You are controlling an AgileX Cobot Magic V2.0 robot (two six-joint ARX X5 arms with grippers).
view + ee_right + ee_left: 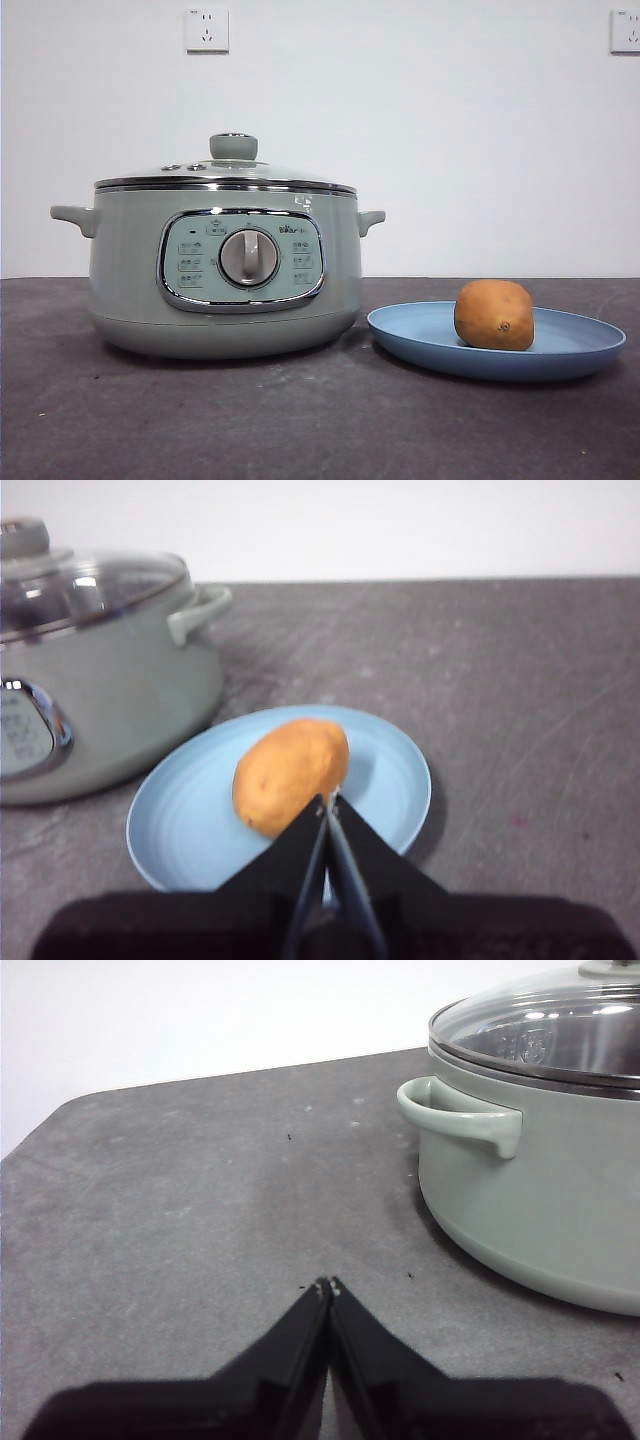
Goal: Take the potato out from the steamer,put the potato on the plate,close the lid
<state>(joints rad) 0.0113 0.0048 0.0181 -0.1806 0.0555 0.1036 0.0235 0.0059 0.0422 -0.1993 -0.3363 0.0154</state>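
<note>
The golden-brown potato [494, 315] lies on the light-blue plate [590, 345] at the right; both also show in the right wrist view, the potato [290, 773] on the plate [190, 825]. The sage-green steamer [225, 270] stands at the left with its glass lid [232, 168] seated on it, knob up. My right gripper [329, 802] is shut and empty, just short of the potato. My left gripper [327, 1286] is shut and empty over bare table, beside the steamer's side handle [465, 1118]. Neither gripper shows in the front view.
The dark grey table [300, 420] runs across the front. Its far edge and rounded corner show in the left wrist view [60, 1110]. A white wall with two sockets [207, 30] stands behind.
</note>
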